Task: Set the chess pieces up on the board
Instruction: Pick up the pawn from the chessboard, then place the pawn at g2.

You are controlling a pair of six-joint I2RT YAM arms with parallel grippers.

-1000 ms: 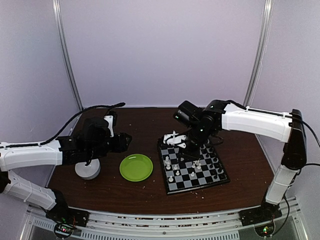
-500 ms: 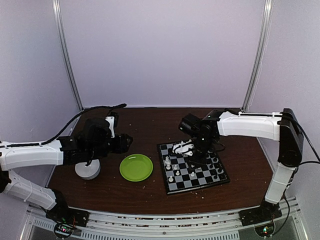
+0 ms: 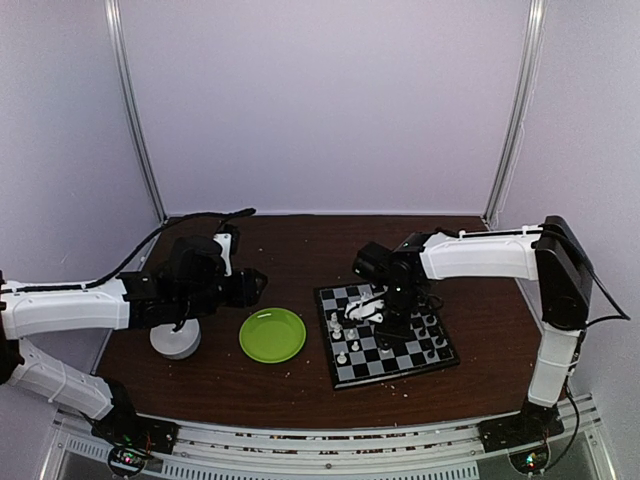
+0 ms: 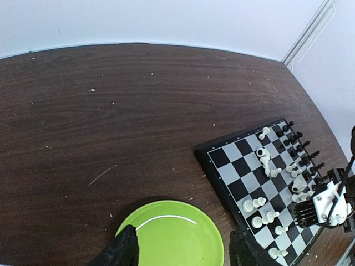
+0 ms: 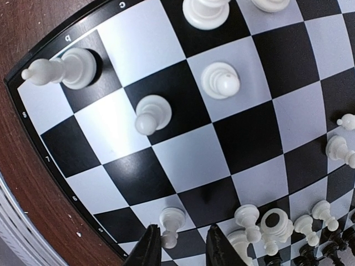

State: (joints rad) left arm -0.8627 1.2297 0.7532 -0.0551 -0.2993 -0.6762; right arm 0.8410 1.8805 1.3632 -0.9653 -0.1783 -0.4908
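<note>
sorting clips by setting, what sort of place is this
Probably a robot lab test cell: a brown table boxed in by plain pale walls, a left arm and right arm bolted at its near edge, and a small chess board staged on it.

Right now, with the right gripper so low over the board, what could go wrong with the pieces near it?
1. The right gripper is open, and a white pawn appears between its tips. Other white pieces stand close beside it, so closing or shifting sideways may topple them.
2. This pawn stands near the edge of the board, so a clumsy grip might push it off onto the table.
</note>
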